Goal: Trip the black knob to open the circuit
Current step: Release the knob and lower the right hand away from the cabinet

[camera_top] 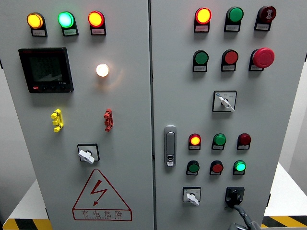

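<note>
Two grey cabinet doors make up the panel, the left door [124, 96] and the right door [278, 105], split by a vertical seam. Left door, top edge: amber lamp [35, 20], lit green lamp [65, 19], orange lamp [96, 19]. Below these: dark digital meter [46, 70] toward the left edge, a glowing white lamp [102, 70] beside it, then a yellow handle [57, 120] and a red handle [108, 120], a white rotary switch [88, 154], and a red-outlined lightning warning triangle [101, 195] at the bottom edge. Right door, upper part: lamps and push buttons in two rows, with a red mushroom stop button [263, 57] near the right edge; a white selector switch [225, 101] at the middle; a silver door latch [170, 145] by the seam; two further rows of small red and green lamps; a second white selector [192, 195] at the bottom. The black knob [234, 195] sits at the right door's lower edge, right of that selector. One grey right hand [243, 218] enters at the bottom edge, a finger touching the knob's underside; whether the fingers are spread or curled cannot be told.
</note>
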Tool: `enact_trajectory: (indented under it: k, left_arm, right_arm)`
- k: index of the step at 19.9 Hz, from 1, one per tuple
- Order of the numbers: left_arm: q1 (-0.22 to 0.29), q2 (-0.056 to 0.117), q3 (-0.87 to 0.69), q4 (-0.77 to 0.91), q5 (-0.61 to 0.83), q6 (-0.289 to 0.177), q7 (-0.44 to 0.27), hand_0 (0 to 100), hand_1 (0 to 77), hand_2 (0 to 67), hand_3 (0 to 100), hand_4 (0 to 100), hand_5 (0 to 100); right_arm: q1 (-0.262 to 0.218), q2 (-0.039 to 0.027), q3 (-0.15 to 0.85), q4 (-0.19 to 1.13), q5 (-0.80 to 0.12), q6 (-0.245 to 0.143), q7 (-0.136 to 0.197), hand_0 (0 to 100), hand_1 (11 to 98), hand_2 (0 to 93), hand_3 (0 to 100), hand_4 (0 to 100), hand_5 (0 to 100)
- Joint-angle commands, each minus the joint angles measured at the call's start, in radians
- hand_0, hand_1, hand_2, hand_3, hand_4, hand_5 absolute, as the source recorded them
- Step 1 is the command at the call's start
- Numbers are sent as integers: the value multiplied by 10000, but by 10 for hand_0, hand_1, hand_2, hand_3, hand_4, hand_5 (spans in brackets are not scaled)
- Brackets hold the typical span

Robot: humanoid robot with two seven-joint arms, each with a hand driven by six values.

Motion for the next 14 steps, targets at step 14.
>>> enact_trajectory:
  k: [14]
  left_arm:
    - [13, 0, 0, 0, 0, 0, 0, 0, 30, 130, 214, 66, 15]
  right_arm:
    - [-134, -307, 661, -58, 2, -32, 61, 1000, 886, 39, 860, 985, 1000]
